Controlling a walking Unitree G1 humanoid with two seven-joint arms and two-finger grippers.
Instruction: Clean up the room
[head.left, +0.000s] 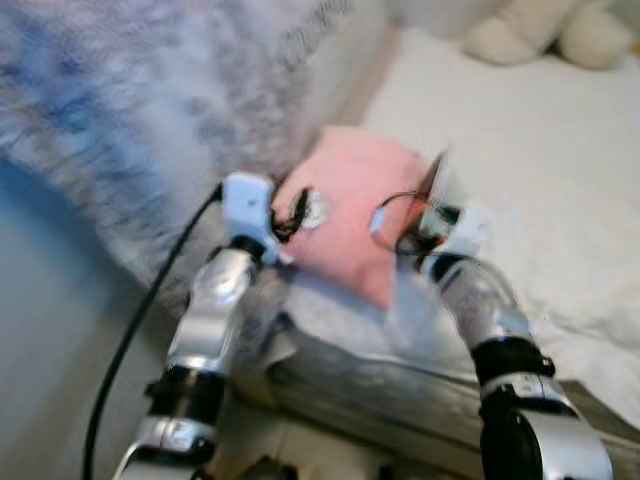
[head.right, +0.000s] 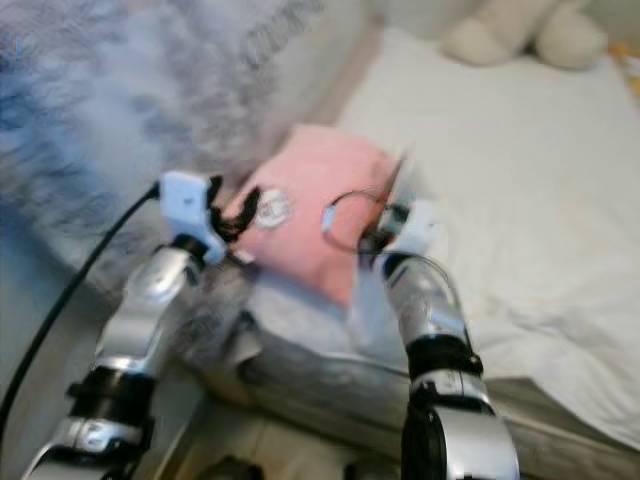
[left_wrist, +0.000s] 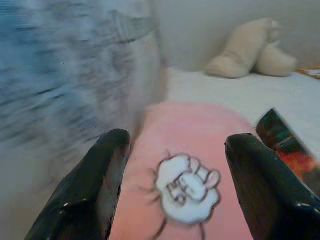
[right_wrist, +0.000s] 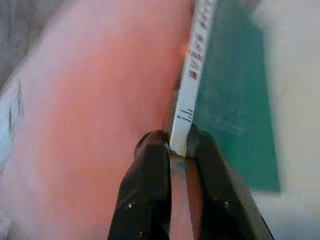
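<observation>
Two grippers are seen over a white bed (head.left: 520, 160), near its edge beside a blurred patterned blanket (head.left: 120, 110). A pink pillow (head.left: 350, 200) lies at that edge. A thin book (right_wrist: 192, 75), apparently green-covered, is clamped edge-on by the right gripper (right_wrist: 177, 142), touching the pillow. The left gripper (left_wrist: 175, 150) is held with fingers spread apart above the pillow's white cartoon animal motif (left_wrist: 186, 187).

I'm in a home bedroom: a bed (head.left: 520, 150) with white sheets, a pink pillow (head.left: 350, 210), a blue-grey blanket (head.left: 120, 100), and cream plush toys (left_wrist: 250, 50) against the wall.
</observation>
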